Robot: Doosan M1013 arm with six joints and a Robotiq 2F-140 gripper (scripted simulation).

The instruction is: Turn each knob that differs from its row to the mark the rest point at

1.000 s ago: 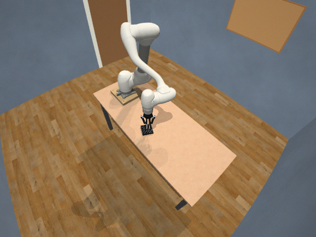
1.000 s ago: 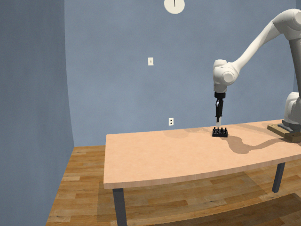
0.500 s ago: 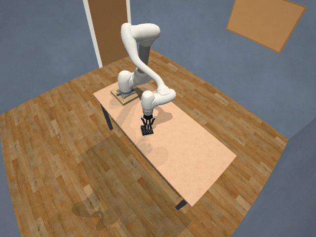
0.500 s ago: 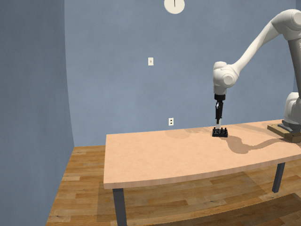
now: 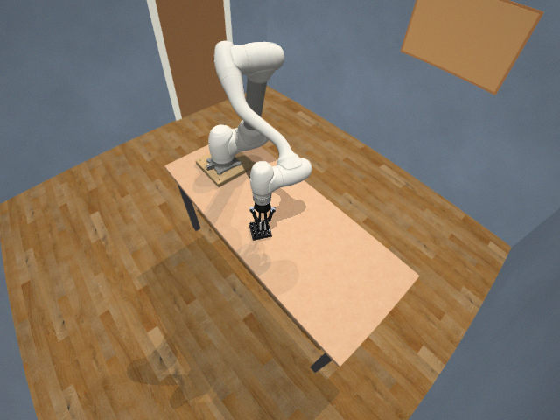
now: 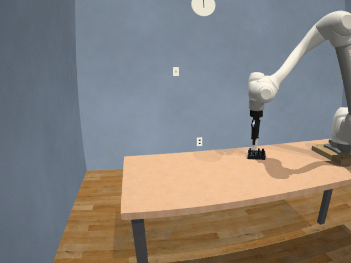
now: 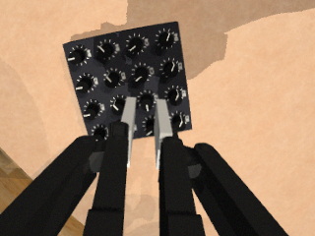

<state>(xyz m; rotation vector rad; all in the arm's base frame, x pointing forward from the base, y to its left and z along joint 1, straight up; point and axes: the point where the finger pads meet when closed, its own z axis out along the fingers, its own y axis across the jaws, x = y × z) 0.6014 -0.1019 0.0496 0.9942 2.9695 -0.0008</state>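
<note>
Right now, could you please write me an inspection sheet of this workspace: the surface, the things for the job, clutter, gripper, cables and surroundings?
Surface: light wooden table on dark legs; arm shadows fall across it.
Job's things: black knob box stands flat on the table near the arm's base, four rows of four knobs, white lines pointing in various directions.
Clutter: nothing seen.
Gripper: gripper points straight down just above the box, fingers narrowly apart on either side of a knob in the near rows, gripping nothing yet.
Cables: nothing seen.
Surroundings: wooden floor, blue walls, door, board, clock, wall switch, outlet.
</note>
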